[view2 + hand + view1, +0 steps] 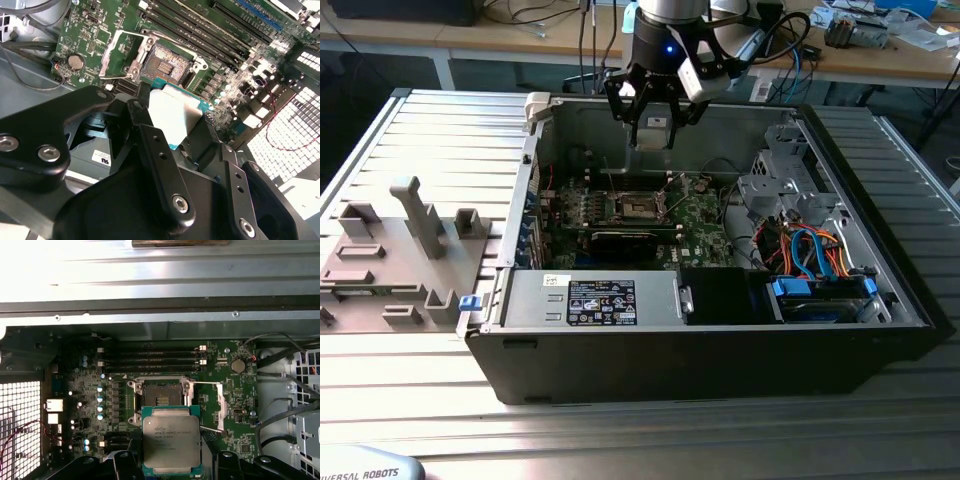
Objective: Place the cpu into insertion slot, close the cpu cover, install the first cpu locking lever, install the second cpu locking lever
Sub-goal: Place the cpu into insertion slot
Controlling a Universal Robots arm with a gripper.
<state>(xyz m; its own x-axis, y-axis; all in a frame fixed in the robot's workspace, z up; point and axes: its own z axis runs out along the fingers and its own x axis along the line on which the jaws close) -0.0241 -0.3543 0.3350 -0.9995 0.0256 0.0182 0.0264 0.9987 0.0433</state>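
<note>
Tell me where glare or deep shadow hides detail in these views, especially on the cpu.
Second wrist view: glare whitens most of the cpu top, and the grille is blown out. First wrist view: the cpu is evenly lit, but the table is overexposed. Exterior view: the slot sits in soft shade inside the case, without glare.

Above the slot [160, 395] the way is free; the cover [221, 407] stands open beside it. A black card [625, 240] lies near; drive cage [785, 165] and cables [810, 255] crowd the exterior view's right.
</note>
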